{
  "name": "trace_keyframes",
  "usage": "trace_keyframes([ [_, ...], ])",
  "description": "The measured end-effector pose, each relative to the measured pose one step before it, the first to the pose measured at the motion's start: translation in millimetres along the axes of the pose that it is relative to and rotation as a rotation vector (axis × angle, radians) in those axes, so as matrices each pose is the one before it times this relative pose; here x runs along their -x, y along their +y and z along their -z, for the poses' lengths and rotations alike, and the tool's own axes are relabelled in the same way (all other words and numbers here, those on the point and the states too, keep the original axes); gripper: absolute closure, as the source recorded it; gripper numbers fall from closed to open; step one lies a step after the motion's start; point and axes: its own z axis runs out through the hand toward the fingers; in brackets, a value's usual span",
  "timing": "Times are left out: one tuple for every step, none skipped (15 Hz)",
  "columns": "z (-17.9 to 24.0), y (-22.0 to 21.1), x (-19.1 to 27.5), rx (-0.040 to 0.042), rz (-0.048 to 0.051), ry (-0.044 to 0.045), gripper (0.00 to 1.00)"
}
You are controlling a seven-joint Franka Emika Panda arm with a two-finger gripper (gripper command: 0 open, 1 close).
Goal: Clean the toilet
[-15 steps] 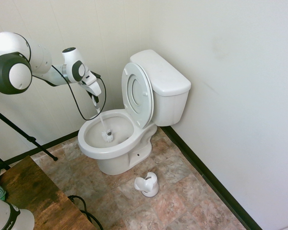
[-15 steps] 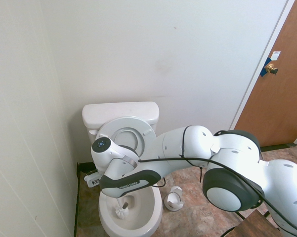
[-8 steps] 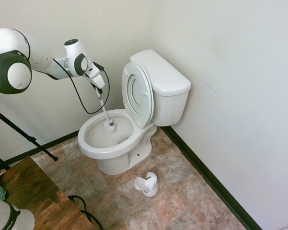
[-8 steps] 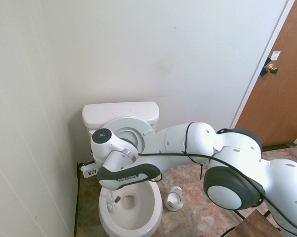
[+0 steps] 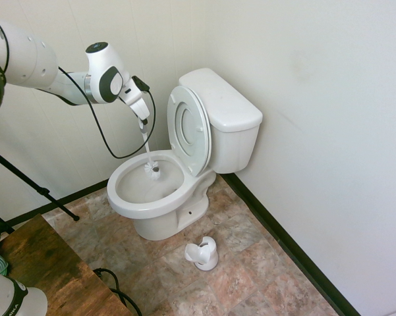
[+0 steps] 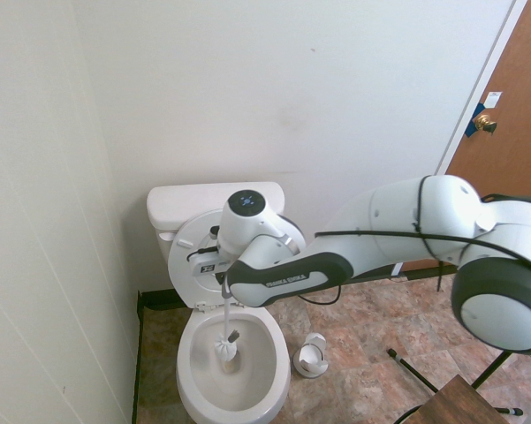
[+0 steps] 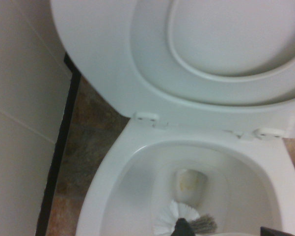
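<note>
The white toilet point(image 5: 224, 118) stands in the corner with its seat and lid point(image 5: 190, 128) raised against the tank. My gripper point(image 5: 143, 124) hovers above the back left of the bowl, shut on the thin handle of a white toilet brush point(image 5: 152, 170). The bristle head hangs inside the bowl near the back wall. From the other side, the gripper point(image 6: 223, 281) is in front of the raised seat, the brush head point(image 6: 227, 349) is low in the toilet point(image 6: 278, 375). The wrist view shows the brush head point(image 7: 186, 223) near the drain, below the toilet rim point(image 7: 113, 182).
The small white brush holder point(image 5: 203, 253) lies on the tiled floor in front of the toilet, also seen from the other side point(image 6: 311, 355). A wooden table corner point(image 5: 46, 263) sits at the lower left. Walls close in on two sides; a brown door point(image 6: 508, 159) is beyond.
The arm has risen and swung toward the tank. The brush head has travelled from the front of the bowl to the back, still held.
</note>
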Motion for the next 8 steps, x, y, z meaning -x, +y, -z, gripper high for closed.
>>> trace_keyframes([
  [14.9,10.08,-15.5,-0.01148,-0.03009,0.00337,1.0],
  [14.2,10.48,-16.18,-0.00886,-0.03135,0.00584,1.0],
  [13.42,12.2,-18.38,-0.00584,-0.03775,0.00694,1.0],
  [11.78,13.27,-18.77,-0.00312,-0.03816,0.00645,1.0],
  [8.22,14.41,-19.1,0.00038,-0.03942,0.00613,1.0],
  [5.55,13.46,-18.2,-0.00174,-0.03848,0.00763,1.0],
  [2.28,13.38,-16.8,-0.00085,-0.03344,0.00766,1.0],
  [-0.35,13.37,-16.16,0.0027,-0.03121,0.00841,1.0],
])
